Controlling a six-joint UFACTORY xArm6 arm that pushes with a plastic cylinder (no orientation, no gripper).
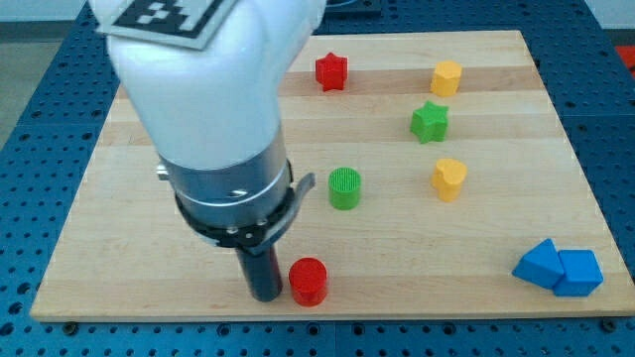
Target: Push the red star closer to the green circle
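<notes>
Resting tool: tip (264, 296) on counter (496, 213), just beside red cylinder (308, 282); no jaws.
Red star (331, 71): well apart, toward view's top.

No readable text or numbers

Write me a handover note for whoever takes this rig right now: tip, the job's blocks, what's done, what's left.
My tip is at the view's bottom, just left of the red cylinder, far from the job's blocks.
Red star sits near the view's top edge, apart from everything.
Green circle stands mid-board, well below the star.
Done: nothing visible; a wide gap separates them.
Left: bring the tip above the star and push it down toward the circle.
</notes>
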